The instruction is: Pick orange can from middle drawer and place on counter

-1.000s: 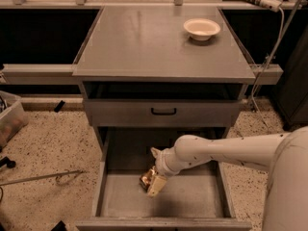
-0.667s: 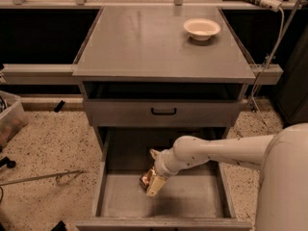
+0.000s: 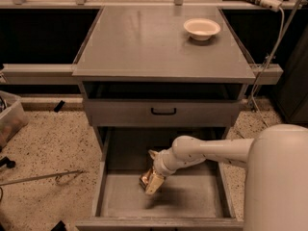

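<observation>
The middle drawer (image 3: 192,202) is pulled out wide at the bottom of the gray cabinet. The orange can (image 3: 145,179) shows as a small shiny gold shape on the drawer floor, left of centre, partly hidden by my gripper. My gripper (image 3: 151,181) reaches down into the drawer from the right on the white arm and sits right at the can, touching or around it. The counter (image 3: 154,47) is the flat gray cabinet top above.
A white bowl (image 3: 202,29) stands at the counter's back right. A closed drawer front with a black handle (image 3: 163,111) sits above the open drawer. A plastic bin (image 3: 9,121) and a thin metal rod (image 3: 43,177) lie on the speckled floor at left.
</observation>
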`<state>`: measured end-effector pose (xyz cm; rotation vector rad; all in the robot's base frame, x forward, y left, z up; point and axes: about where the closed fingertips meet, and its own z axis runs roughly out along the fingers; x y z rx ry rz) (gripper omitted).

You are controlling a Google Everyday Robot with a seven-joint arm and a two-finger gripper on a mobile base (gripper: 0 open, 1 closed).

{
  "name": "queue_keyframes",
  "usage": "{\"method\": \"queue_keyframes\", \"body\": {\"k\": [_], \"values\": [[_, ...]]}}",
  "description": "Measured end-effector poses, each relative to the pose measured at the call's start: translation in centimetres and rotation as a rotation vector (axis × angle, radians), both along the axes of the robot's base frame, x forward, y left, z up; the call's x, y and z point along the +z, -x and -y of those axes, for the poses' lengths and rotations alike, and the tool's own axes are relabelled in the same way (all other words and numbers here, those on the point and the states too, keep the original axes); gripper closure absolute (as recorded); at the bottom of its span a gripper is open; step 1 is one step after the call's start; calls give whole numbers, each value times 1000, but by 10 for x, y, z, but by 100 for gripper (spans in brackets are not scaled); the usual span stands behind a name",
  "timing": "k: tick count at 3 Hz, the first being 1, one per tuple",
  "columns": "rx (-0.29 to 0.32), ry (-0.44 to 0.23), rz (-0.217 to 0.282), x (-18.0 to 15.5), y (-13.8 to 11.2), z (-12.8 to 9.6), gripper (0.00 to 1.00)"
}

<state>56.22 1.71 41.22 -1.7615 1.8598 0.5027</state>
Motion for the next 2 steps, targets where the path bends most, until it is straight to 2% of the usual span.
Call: {"method": "queue_keyframes", "body": {"k": [2], "values": [[20,-22,-38,-27,-9,-9,0]]}}
